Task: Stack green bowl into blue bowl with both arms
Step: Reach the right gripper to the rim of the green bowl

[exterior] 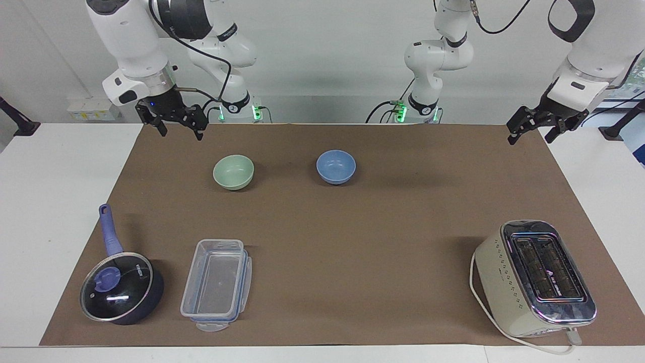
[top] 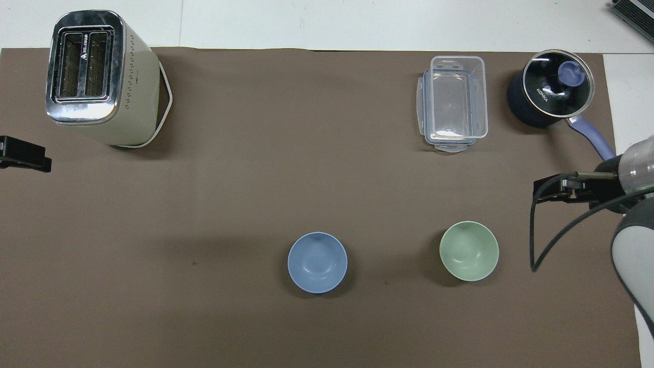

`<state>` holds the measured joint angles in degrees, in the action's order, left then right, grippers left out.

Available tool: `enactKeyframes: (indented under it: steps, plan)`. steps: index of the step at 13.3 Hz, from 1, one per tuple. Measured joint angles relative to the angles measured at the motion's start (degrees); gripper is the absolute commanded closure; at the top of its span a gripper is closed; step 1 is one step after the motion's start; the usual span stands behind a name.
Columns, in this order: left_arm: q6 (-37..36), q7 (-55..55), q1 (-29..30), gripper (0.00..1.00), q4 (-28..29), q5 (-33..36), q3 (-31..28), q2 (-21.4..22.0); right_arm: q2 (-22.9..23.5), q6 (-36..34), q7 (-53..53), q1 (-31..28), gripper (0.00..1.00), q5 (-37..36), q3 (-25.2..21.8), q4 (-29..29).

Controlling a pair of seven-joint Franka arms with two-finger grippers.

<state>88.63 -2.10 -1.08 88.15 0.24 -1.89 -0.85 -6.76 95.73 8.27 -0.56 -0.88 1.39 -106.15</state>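
Brown mat (exterior: 352, 242) covers table. Toaster (exterior: 535, 278) at left arm's end, farther from robots than bowls. Saucepan (exterior: 121, 287) and clear container (exterior: 216, 285) at right arm's end. Green bowl (exterior: 233, 172) beside blue bowl (exterior: 336, 167), apart, green toward right arm's end. Right gripper (exterior: 181, 130) raised over mat edge near green bowl, released, empty. Left gripper (exterior: 535, 132) raised over mat edge at left arm's end, released, empty.

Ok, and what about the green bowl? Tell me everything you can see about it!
The green bowl is small, round and pale mint green, smooth and plain, maybe plastic. It stands upright and empty on the brown mat, beside the blue bowl, not touching it, toward the right arm's end of the table. Nothing holds it: the right gripper hangs open in the air, up off the mat, not touching the bowl.
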Motion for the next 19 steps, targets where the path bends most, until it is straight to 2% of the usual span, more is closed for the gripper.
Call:
enactKeyframes:
  steps: [3, 11, 16, 19]
  plan:
    - [0.0, 0.0, 0.0, 0.00, 0.0, 0.0, -0.1, 0.0, -1.3, 5.0, -2.6, -0.7, 0.00, 0.1, -0.5, -8.1]
    - [0.0, 0.0, 0.1, 0.00, 0.0, 0.0, -0.2, 0.0, -1.6, 17.3, -9.0, -2.2, 0.00, 4.3, -0.4, -24.8]
    - [0.0, 0.0, 0.1, 0.00, 0.0, 0.0, -0.2, 0.0, -0.8, 27.1, -13.6, -1.9, 0.00, 4.4, -0.2, -31.0]
    - [0.0, 0.0, 0.1, 0.00, 0.0, 0.0, -0.2, 0.0, 0.4, 29.5, -14.6, -1.9, 0.00, 4.5, -0.2, -32.2]
